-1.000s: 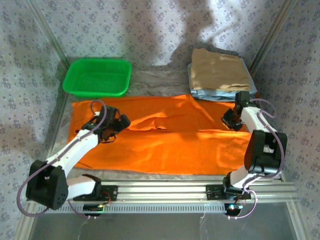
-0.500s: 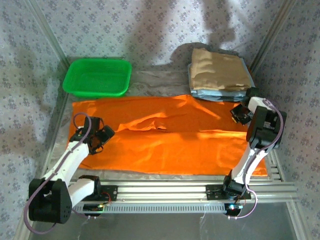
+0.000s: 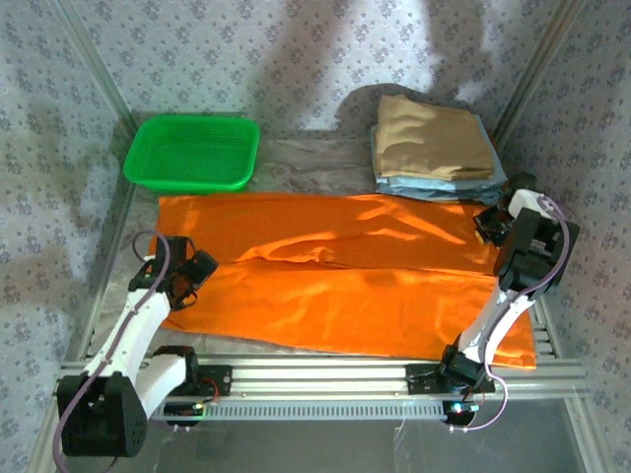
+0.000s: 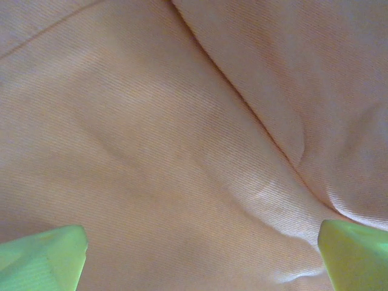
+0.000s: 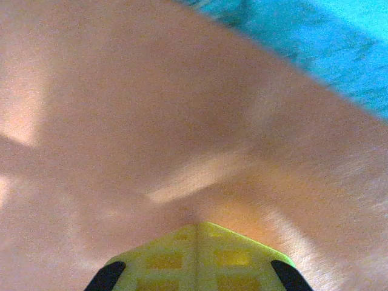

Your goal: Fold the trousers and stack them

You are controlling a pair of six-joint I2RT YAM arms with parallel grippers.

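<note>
- Bright orange trousers of soft, fine-ribbed cloth lie flat lengthwise across the grey film-covered table, with one long crease.
- The left gripper sits over their left end, its pale green fingers apart.
- The right gripper, fingers together, pinches their far right edge.
- Floral-patterned walls enclose the table.

The left arm and the right arm each have white link tubes, black joint housings and bulky black bases. Thin purplish-grey cables loop along each. The left arm's jaws are pale green wedges. The right arm's jaws are yellow-green, gridded with square recesses and black at the corners.
</note>
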